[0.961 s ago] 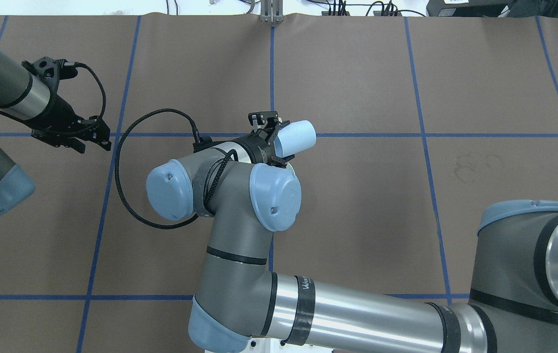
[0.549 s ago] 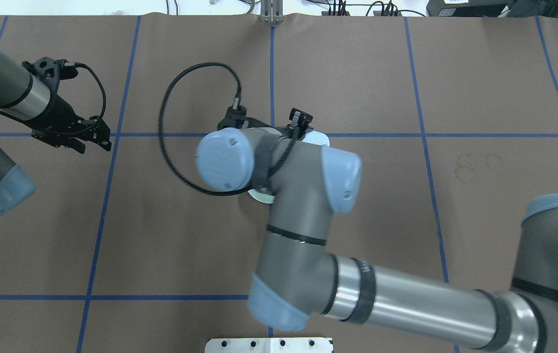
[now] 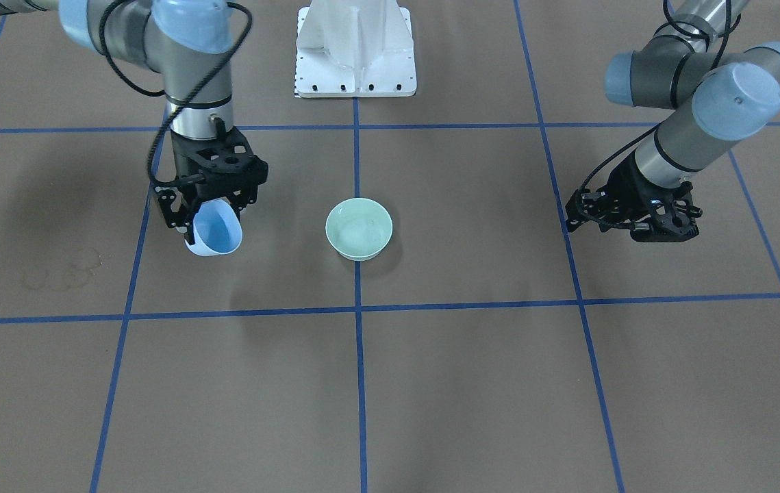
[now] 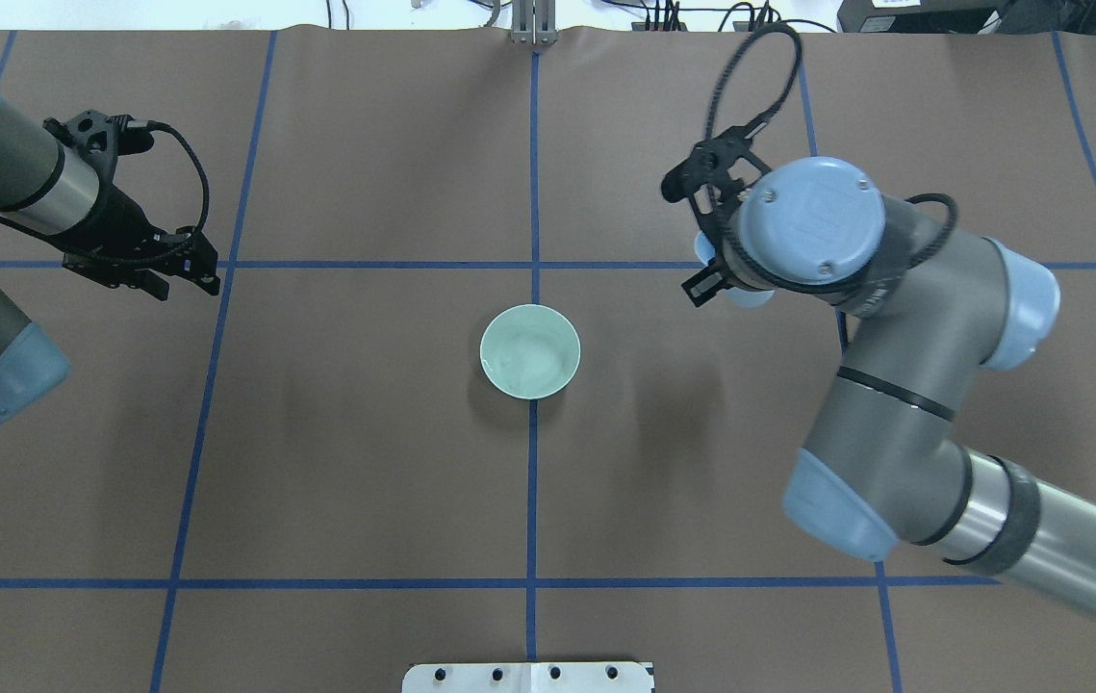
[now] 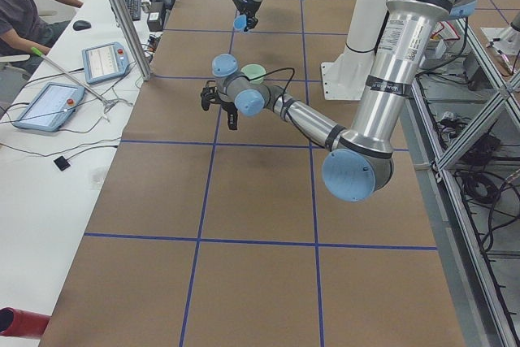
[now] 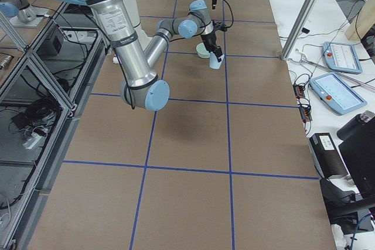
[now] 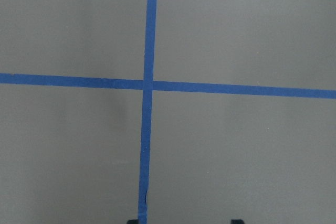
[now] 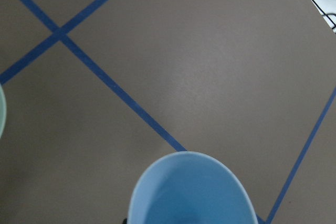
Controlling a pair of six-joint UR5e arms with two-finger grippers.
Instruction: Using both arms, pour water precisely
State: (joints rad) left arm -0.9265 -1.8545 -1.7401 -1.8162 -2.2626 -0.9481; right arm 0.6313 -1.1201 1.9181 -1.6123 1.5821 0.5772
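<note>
Now, reading the overhead view from its left side, we are seeing the left gripper (image 4: 184, 274) hanging low over the brown paper-covered table (image 4: 365, 452), well apart from everything else. Its own wrist camera is showing two dark fingertips (image 7: 134, 220) standing apart with only blue tape lines between them, so the jaws are spread and holding nothing.

At the centre, the pale green bowl (image 4: 492, 332) is sitting upright on a tape line. We can make out no water inside it, but we are judging that the pour itself is already done.

Further right, the right gripper (image 3: 210, 205) is pinching the light blue cup (image 3: 215, 234) by its wall, with the cup's mouth tipped a little away from the wrist. The cup is well clear of the bowl, held well above the table. We cannot tell whether any water is left inside it.

Looking ahead, we are watching three risks. If the jaws let go while the cup is leaning, it may fall and roll. If drops are clinging inside, the tilt may be sending them onto the paper near the dried ring stains (image 4: 928, 327). If the right arm swings back across the centre low, it may be clipping the bowl and spilling it.
</note>
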